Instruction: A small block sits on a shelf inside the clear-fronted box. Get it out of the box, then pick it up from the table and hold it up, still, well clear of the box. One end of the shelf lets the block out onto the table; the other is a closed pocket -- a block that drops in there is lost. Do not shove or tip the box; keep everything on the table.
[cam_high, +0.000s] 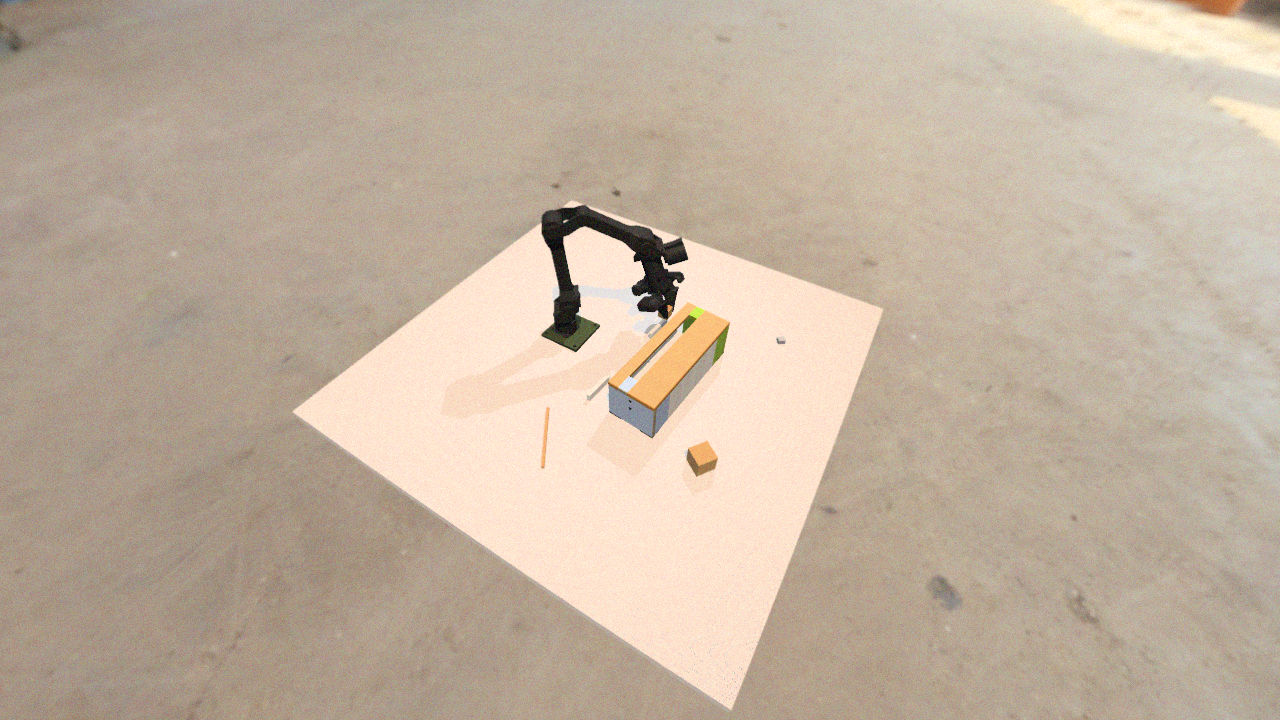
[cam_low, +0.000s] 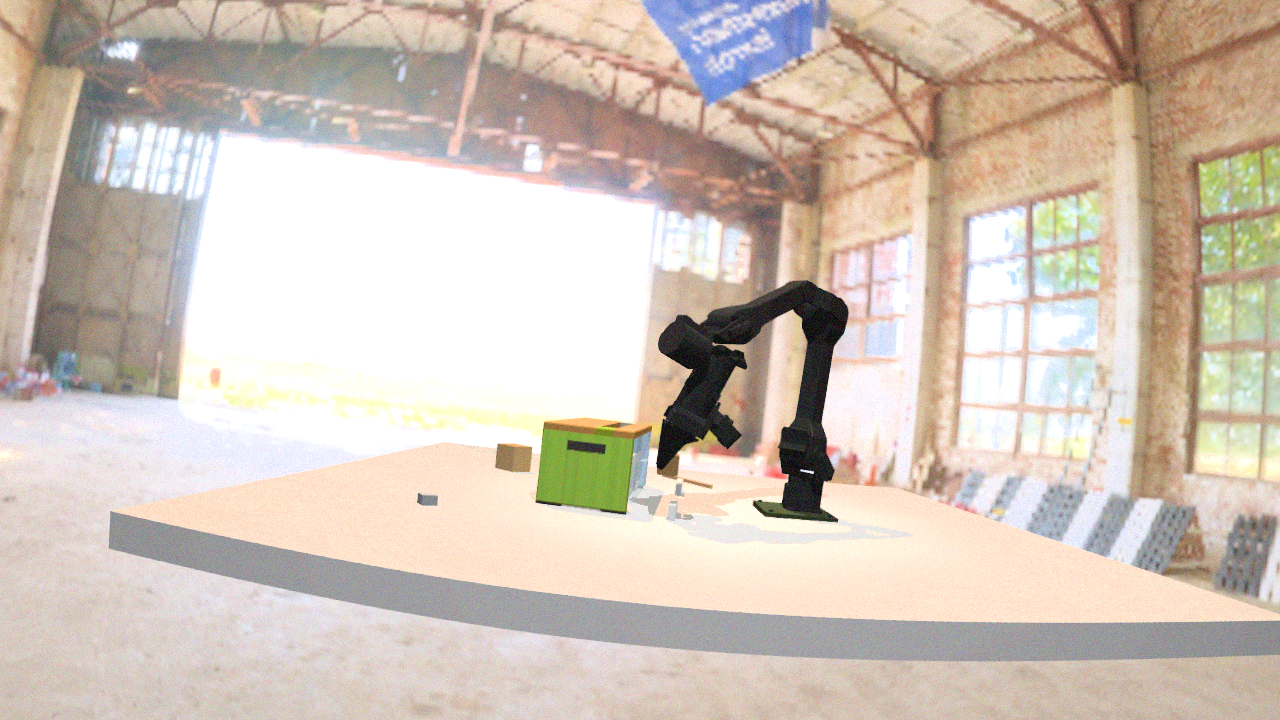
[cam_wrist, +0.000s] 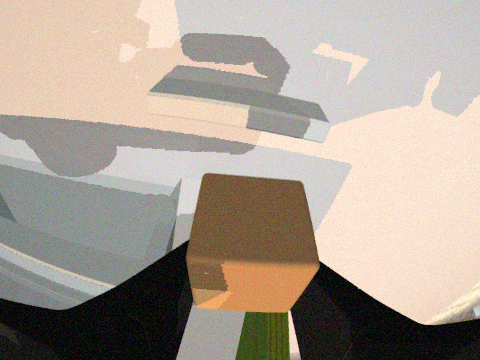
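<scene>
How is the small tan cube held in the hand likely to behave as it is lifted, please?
The small tan cube looks rigid with flat faces, so the black hand, shut on opposite sides, probably holds it squarely. Its smooth-looking faces might slip if jerked. It should not roll if dropped.

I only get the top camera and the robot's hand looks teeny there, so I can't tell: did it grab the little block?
Observer: Yes. In the wrist view the small tan cube is clamped between the fingers of the black gripper.
Operator: Is it up high?
Observer: Not high. In the exterior view it hangs lower than the roof of the long orange-topped box, close beside the box's green end.
Operator: What's underneath it?
Observer: The wrist view shows a flat grey tool lying on the pale table below the cube, apart from it.
</scene>
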